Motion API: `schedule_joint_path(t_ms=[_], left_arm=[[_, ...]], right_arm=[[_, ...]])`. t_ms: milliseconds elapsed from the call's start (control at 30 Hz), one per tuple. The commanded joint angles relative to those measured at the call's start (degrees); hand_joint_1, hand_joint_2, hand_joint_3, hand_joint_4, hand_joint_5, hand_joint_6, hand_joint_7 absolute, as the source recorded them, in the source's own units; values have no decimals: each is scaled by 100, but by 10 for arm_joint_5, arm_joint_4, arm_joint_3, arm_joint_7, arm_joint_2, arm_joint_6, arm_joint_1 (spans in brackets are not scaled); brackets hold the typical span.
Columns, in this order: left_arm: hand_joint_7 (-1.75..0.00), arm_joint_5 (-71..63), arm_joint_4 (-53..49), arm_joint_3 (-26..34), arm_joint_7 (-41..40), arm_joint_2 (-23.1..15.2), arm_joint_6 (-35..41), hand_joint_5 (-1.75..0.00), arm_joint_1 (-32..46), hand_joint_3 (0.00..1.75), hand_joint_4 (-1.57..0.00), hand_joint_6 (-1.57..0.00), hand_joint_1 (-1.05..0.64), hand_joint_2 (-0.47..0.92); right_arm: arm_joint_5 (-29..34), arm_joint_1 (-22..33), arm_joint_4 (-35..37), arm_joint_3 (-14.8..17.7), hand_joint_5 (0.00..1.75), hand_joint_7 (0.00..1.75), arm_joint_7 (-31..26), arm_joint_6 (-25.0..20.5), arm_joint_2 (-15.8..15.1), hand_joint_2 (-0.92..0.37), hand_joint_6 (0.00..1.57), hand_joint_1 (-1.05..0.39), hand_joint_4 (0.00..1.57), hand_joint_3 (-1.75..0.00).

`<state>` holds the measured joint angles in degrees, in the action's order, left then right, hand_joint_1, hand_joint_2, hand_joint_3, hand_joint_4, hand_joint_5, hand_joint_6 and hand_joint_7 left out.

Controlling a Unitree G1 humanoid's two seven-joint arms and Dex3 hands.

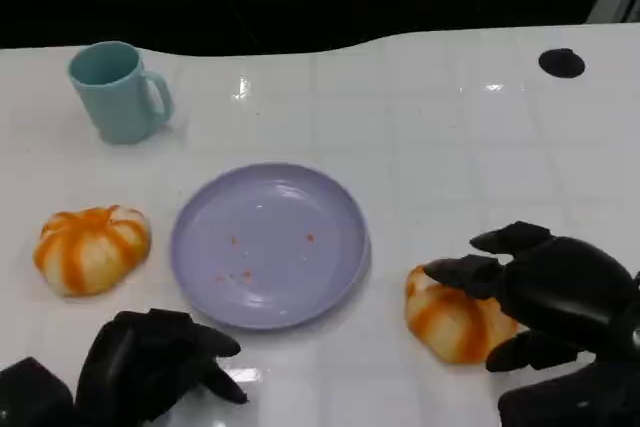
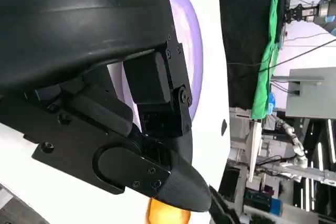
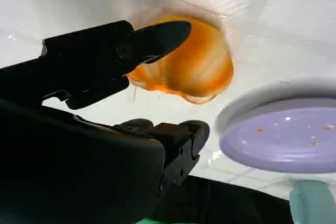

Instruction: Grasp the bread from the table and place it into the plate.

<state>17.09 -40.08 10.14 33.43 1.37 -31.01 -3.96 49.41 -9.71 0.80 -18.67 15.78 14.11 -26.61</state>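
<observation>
Reaching stage of the grasp, judged from the layout: right hand [image 1: 545, 292] spread over the orange-striped pale bread roll [image 1: 452, 322] at the near right of the white tabletop [image 1: 440, 117], fingers apart and arched around the roll's right side, one fingertip [image 3: 168, 32] lying across its top in the right wrist view, another below it. Not yet closed on it, as far as can be told; roll seemingly resting on the table, just right of the round lilac plastic plate [image 1: 205, 257] with a few crumbs in it.

Left hand [image 1: 150, 362] parked at the near left edge, fingers curled inward, holding nothing. A second orange-striped roll [image 1: 92, 247] lying left of the plate, apart from both hands. Teal ceramic mug [image 1: 118, 92] standing at the far left, small black spot [image 1: 561, 63] at the far right.

Next move, likely: close the right fingers firmly around the near-right roll, lift clear of the table, carry left over the plate rim, then release. Soft, rounded shape, so a gentle wrapping grip probably safer than a hard pinch
</observation>
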Motion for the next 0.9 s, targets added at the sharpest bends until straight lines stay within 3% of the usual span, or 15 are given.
schedule_joint_path(t_ms=[33,433,467,533,600,633,700,733,800,900], left_arm=[[-18,1,3,2,-6,-6,-2,-55,5,0,-153,-157,-105,87],[-18,0,10,1,-12,-4,3,-55,8,0,-153,-157,-105,86],[-18,0,11,1,-12,-4,5,-55,8,0,-153,-157,-105,86],[-19,2,11,0,-10,-4,4,-55,8,0,-153,-157,-105,86],[-19,1,12,-1,-10,-5,2,-55,9,0,-153,-157,-105,86],[-19,0,12,-1,-10,-5,1,-55,9,0,-153,-157,-105,86],[-18,-1,11,-1,-11,-5,-2,-56,10,0,-153,-157,-105,87],[-18,-2,11,-2,-12,-5,-3,-56,10,0,-153,-157,-105,87],[-18,-2,12,-2,-12,-6,-3,-56,11,0,-153,-157,-105,87],[-19,-3,14,-3,-14,-5,-2,-56,12,0,-153,-157,-105,87]], right_arm=[[7,-21,38,-19,25,0,-13,-14,4,-88,29,-56,9,0],[20,-71,143,-69,19,2,-57,-32,24,-88,32,-51,16,0],[18,-74,155,-71,19,2,-68,-32,28,-88,35,-48,22,0],[5,-81,184,-71,23,5,-101,-21,39,-91,57,-33,59,-1],[-10,-87,221,-68,38,13,-154,6,50,-92,88,-21,96,-9],[-14,-91,238,-70,78,16,-174,17,52,-91,112,-17,104,-20],[-11,-99,263,-77,132,26,-206,28,54,-91,128,-15,97,-29],[-8,-102,272,-81,157,63,-218,31,55,-87,116,-16,89,-37],[-5,-106,281,-87,171,106,-235,34,55,-80,97,-17,83,-51],[-6,-112,294,-90,175,118,-264,42,57,-75,90,-17,80,-55]])
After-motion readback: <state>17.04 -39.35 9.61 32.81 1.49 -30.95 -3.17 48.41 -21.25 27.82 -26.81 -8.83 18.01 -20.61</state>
